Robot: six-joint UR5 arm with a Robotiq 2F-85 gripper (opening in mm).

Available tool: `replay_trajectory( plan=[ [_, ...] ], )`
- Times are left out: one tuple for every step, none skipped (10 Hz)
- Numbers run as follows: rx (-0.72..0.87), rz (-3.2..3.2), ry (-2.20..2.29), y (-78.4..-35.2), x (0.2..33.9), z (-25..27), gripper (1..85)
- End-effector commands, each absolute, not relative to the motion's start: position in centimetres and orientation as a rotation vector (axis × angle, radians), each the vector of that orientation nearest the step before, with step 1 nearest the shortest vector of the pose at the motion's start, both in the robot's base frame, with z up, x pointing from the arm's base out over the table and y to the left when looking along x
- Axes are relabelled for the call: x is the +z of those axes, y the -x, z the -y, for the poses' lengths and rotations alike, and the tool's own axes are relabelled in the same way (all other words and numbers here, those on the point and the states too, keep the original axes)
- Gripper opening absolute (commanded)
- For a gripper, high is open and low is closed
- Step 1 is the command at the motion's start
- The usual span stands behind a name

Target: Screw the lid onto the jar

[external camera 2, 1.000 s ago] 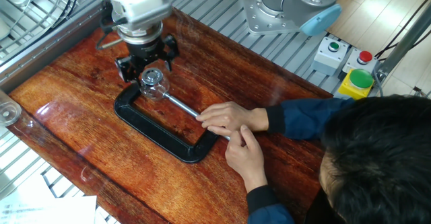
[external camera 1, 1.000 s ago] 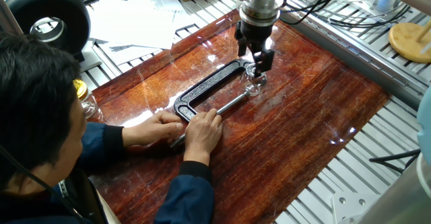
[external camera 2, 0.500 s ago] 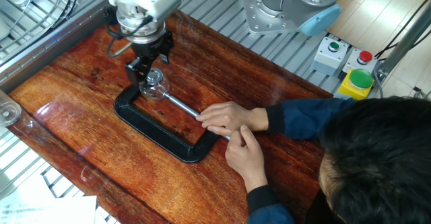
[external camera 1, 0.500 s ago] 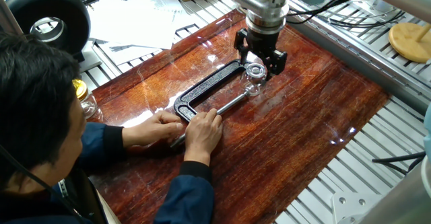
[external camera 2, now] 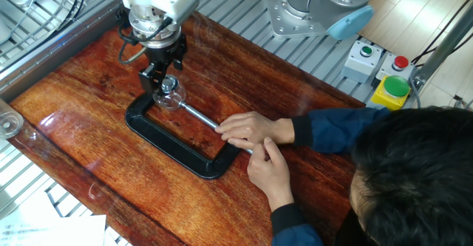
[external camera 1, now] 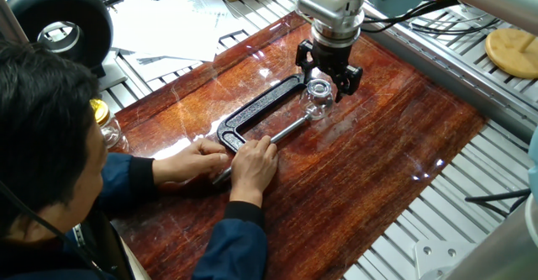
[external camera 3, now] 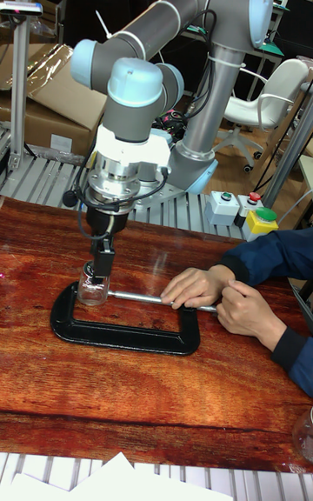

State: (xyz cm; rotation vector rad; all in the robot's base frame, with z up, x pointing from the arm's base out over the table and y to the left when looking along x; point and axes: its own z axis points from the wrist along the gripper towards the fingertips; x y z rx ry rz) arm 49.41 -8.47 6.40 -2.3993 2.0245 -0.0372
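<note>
The small clear jar (external camera 1: 318, 102) (external camera 2: 169, 97) (external camera 3: 90, 286) stands on the red-brown board, pinched between the pad and screw of a black C-clamp (external camera 1: 255, 112) (external camera 2: 174, 148) (external camera 3: 122, 329). The silvery lid (external camera 1: 318, 87) sits on the jar's mouth. My gripper (external camera 1: 326, 76) (external camera 2: 164, 74) (external camera 3: 102, 268) points straight down over it, with a finger on either side at lid height, and is not yet shut on the lid. A person's two hands (external camera 1: 234, 157) (external camera 2: 255, 139) (external camera 3: 217, 292) hold the clamp's screw handle.
A yellow-lidded glass jar (external camera 1: 102, 118) stands at the board's left edge by the person. A round wooden disc (external camera 1: 513, 51) lies on the slatted frame at the right. Button boxes (external camera 2: 378, 72) sit near the arm's base. Papers (external camera 1: 168, 23) lie behind the board.
The gripper has turned about its vertical axis over the jar, so its fingers now line up differently. Jar, clamp and hands stay put.
</note>
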Motion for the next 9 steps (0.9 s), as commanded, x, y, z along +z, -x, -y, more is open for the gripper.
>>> replay_trajectory(
  plan=[
    [-0.036,-2.055,2.363,-49.54,6.26,8.56,67.7],
    [-0.036,-2.071,2.352,-49.50,6.26,8.60,63.3],
    [-0.037,-2.084,2.344,-49.45,6.25,8.68,60.0],
    [-0.037,-2.091,2.341,-49.44,6.25,8.72,57.7],
    [-0.036,-2.098,2.335,-49.48,6.25,8.69,55.7],
    [-0.038,-2.111,2.324,-49.50,6.25,8.70,52.3],
    [-0.039,-2.131,2.307,-49.51,6.24,8.73,49.0],
    [-0.044,-2.154,2.289,-49.51,6.28,8.83,45.7],
    [-0.051,-2.183,2.264,-49.57,6.37,8.87,40.7]
  ],
)
